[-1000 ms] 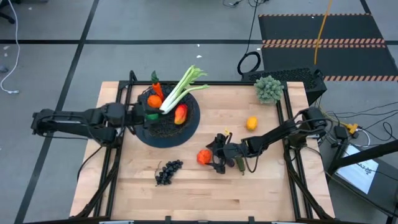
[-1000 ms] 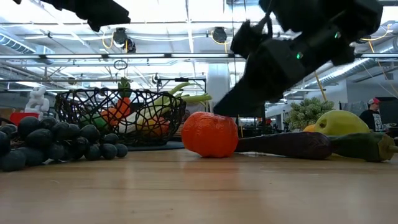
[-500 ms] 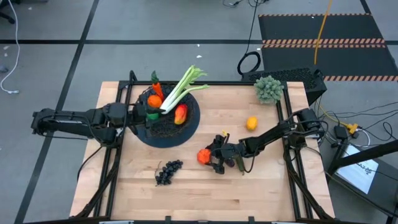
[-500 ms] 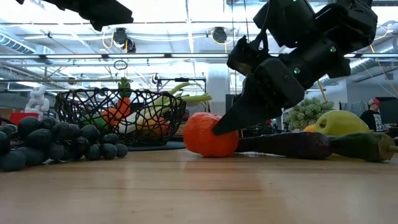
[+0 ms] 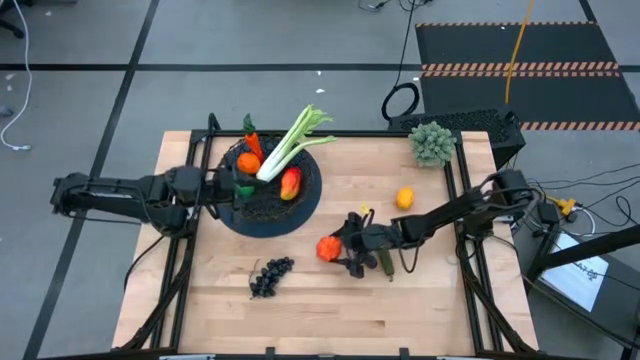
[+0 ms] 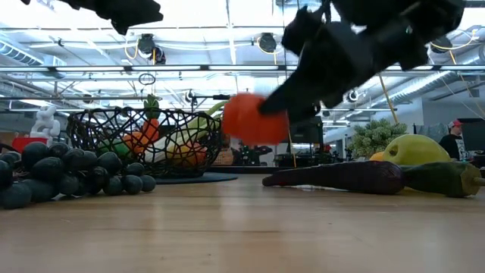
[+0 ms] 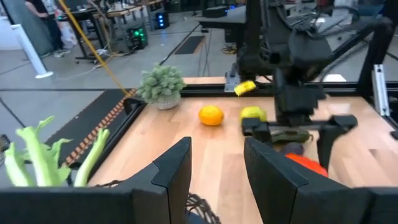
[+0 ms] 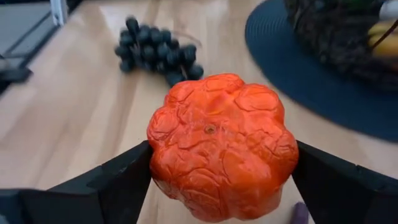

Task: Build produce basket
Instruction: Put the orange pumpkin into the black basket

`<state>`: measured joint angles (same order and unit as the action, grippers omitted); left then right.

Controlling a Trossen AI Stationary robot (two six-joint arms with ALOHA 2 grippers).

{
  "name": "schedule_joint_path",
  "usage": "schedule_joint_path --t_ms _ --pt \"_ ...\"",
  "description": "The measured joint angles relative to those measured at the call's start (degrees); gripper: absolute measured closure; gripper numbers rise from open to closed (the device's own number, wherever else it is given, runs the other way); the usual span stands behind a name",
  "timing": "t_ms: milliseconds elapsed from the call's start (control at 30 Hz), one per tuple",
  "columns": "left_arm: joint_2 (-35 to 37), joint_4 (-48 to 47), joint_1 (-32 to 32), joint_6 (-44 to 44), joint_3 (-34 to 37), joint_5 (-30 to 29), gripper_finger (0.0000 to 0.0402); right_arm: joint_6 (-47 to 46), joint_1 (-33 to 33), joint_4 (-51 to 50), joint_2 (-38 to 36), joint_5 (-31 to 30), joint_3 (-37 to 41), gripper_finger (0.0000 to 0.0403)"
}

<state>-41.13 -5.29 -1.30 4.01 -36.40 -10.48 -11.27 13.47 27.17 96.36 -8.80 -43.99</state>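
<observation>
Probably a lab, cables, hazard-striped mat

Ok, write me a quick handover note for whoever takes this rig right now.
Right pincer: shut on the orange lumpy fruit, lifted off the table.
Left pincer: at the basket, nothing visibly held.
In the basket: carrot, leafy stalk, mango.
On the table: grapes, small orange, eggplant, lemon.
Left: carry the held fruit to the basket, then the rest.
</observation>
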Motion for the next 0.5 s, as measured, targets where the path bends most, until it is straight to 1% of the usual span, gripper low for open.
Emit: schedule_joint_path --t_ms 167,300,400,500 --pt "-1.83 2.38 -2.34 0.1 0.0 0.02 0.0254 0.0 0.11 -2.59 -5.6 -0.02 0.0 0.0063" --pt "-5.19 5.5 -4.56 1.75 0.0 0.17 0.025 -1.93 0.15 -4.3 -9.1 -0.01 0.0 0.0062" --pt "-8.03 8.79 -6.31 3.77 0.0 0.17 0.0229 -4.73 0.2 -5.54 -11.3 0.03 0.0 0.0062" --pt "-11.06 12.08 -7.9 5.74 0.0 0.17 0.0193 -7.93 0.21 -7.61 -12.76 0.08 0.0 0.0063"
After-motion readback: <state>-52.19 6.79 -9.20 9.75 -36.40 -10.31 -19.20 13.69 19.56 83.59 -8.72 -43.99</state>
